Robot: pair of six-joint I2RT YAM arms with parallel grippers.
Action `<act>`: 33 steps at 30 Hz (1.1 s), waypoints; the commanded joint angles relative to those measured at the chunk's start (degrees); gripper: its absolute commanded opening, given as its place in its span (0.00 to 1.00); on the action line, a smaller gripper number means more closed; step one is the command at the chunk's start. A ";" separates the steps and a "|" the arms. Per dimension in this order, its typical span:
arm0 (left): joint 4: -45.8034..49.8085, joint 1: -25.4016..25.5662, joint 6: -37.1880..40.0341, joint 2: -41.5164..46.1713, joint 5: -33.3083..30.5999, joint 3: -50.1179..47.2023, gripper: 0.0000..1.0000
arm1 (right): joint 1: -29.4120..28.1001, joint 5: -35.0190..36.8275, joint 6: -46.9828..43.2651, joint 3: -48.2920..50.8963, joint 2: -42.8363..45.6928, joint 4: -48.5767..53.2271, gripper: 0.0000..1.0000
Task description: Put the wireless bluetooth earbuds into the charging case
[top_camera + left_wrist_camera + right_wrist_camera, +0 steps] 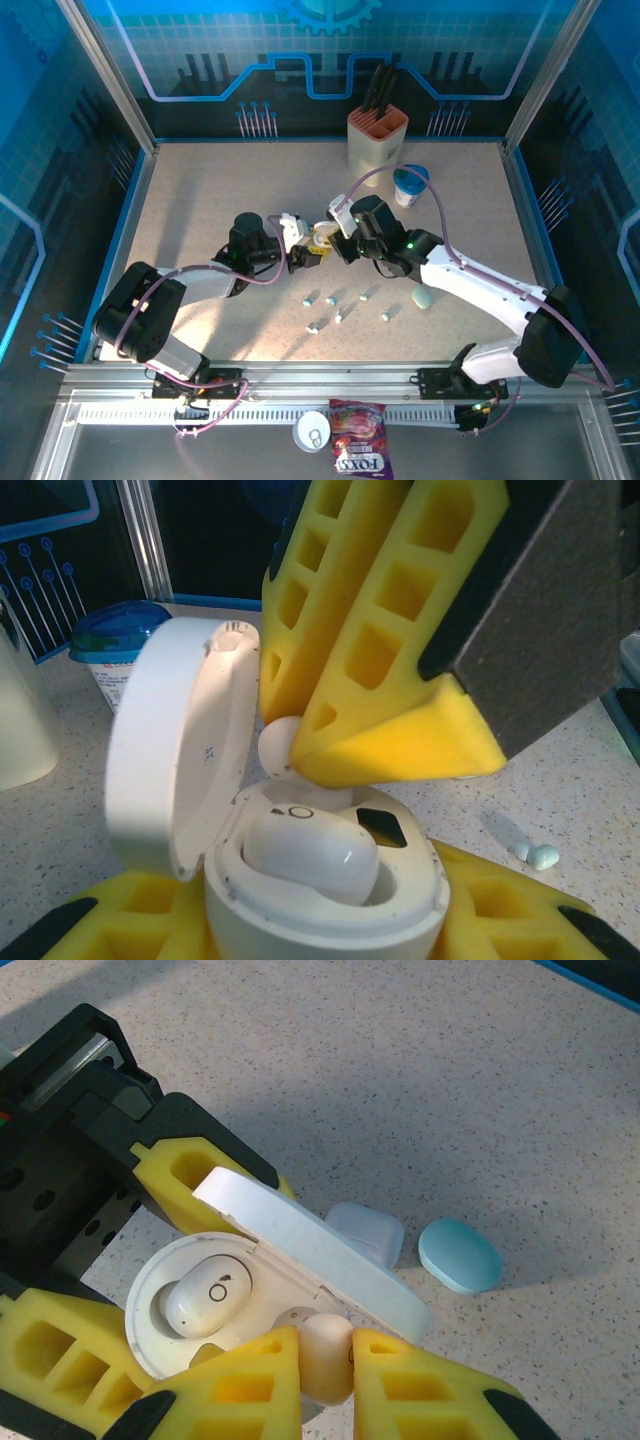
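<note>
One white earbud (205, 1300) seated in open charging case (143, 1325), clamped in left claw (303, 252); second earbud (324, 1348) pinched by right claw (325, 1372) over vacant socket (382, 827). Step: insertion. Next, probably: align, lower, release.

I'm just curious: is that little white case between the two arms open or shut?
Open. The lid stands swung up off the white case, and one white earbud sits in the exposed cavity.

"FOX'S" on purple packet (361, 440)
</note>
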State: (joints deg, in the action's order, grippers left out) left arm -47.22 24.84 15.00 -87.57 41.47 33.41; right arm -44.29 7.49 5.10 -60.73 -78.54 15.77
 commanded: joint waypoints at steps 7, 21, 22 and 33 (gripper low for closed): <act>-1.08 0.47 -0.69 -0.50 1.83 0.43 0.35 | -0.77 -1.35 0.30 -0.70 -0.83 -0.34 0.26; -2.19 0.39 -1.84 -1.03 1.98 0.52 0.35 | 6.20 -9.66 7.92 3.19 8.86 -6.01 0.61; -2.19 0.39 -1.66 -0.94 2.10 0.52 0.35 | 6.93 -10.06 9.32 3.35 9.22 -6.42 0.61; -5.51 0.45 -1.64 0.01 5.11 -1.02 0.35 | 12.21 -17.07 16.21 -8.26 -2.10 10.21 0.64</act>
State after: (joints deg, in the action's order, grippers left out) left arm -49.56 24.84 13.47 -88.09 43.88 33.21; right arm -32.51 -5.72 19.77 -66.85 -79.13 19.79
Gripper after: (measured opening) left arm 0.372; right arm 0.637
